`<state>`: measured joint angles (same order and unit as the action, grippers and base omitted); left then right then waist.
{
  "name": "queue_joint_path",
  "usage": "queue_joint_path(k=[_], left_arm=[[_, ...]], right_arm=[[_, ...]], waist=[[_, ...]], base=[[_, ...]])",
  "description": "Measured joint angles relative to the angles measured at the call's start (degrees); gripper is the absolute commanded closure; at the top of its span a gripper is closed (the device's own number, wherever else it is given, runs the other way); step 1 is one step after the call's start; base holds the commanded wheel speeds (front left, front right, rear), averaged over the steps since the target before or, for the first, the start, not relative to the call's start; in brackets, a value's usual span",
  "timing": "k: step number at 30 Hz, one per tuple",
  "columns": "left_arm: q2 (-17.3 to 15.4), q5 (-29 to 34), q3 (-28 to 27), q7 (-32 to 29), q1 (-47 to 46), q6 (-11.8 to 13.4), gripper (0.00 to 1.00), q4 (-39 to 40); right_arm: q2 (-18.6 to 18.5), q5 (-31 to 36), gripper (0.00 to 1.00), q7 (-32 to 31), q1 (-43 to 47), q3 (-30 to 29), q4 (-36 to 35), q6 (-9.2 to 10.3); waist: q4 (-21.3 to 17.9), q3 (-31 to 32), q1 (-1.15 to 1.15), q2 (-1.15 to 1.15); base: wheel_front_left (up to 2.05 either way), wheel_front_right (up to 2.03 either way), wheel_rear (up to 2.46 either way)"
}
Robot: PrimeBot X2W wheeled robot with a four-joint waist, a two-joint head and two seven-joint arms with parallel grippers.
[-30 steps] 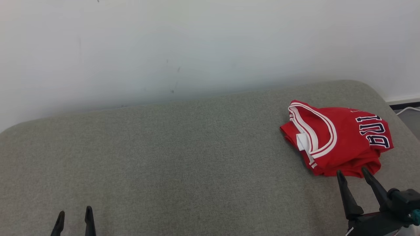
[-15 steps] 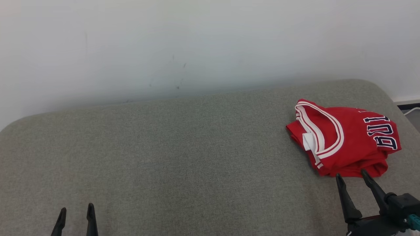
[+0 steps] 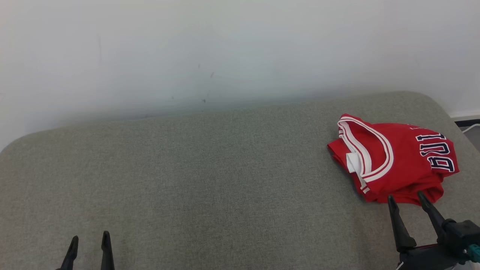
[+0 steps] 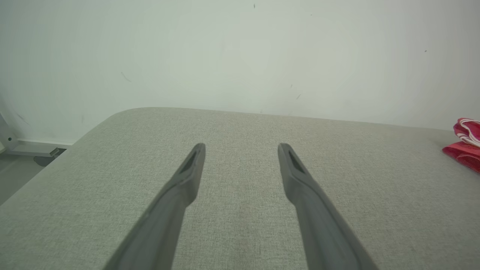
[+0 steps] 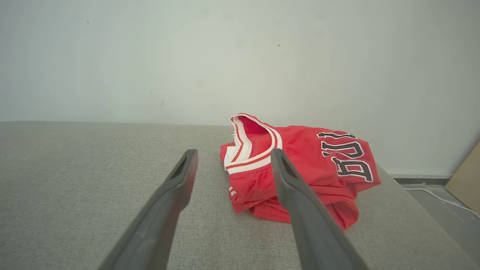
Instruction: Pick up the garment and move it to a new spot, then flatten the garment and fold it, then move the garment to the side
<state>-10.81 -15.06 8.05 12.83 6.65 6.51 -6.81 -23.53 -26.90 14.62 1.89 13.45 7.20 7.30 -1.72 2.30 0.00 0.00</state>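
The garment (image 3: 397, 161) is a red jersey with white-striped trim and dark lettering, lying folded in a compact bundle at the right end of the grey-green cushion (image 3: 210, 180). It also shows in the right wrist view as the garment (image 5: 311, 172), and its edge as the garment (image 4: 465, 144) in the left wrist view. My right gripper (image 3: 407, 197) is open just in front of the bundle's near edge, apart from it, fingers (image 5: 180, 176) spread and empty. At the lower left my left gripper (image 3: 89, 240) is open and empty over bare cushion, far from the jersey.
A pale wall (image 3: 225, 52) rises right behind the cushion. The cushion's rounded right end drops to a floor with a white cable (image 5: 442, 198). At the left end a metal frame foot (image 4: 33, 150) stands on the floor.
The head camera shifted slightly, moving the whole picture. My right gripper has moved only slightly, still by the garment's near edge. The garment lies as before.
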Motion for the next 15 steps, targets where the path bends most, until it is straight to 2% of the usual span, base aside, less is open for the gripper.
queue_joint_path(k=[10,11,15], left_arm=[[0.03,0.21,-0.21,0.14,-0.03,0.01,0.0,-0.58],[0.03,0.33,-0.13,0.14,-0.03,0.01,1.0,-0.57],[1.07,0.32,0.36,-0.13,0.88,0.01,1.0,-2.65]], right_arm=[[1.04,0.91,0.0,0.0,0.74,-1.93,0.25,-0.01],[1.14,0.93,1.0,0.0,0.94,-2.08,0.25,-0.07],[2.87,0.96,1.0,-0.05,2.39,-1.2,2.22,-0.08]], waist=[[0.23,0.3,0.0,0.0],[0.24,0.3,0.0,0.0],[0.24,0.3,0.0,0.0]], base=[[0.0,0.0,0.0],[0.0,0.0,0.0],[0.0,0.0,0.0]])
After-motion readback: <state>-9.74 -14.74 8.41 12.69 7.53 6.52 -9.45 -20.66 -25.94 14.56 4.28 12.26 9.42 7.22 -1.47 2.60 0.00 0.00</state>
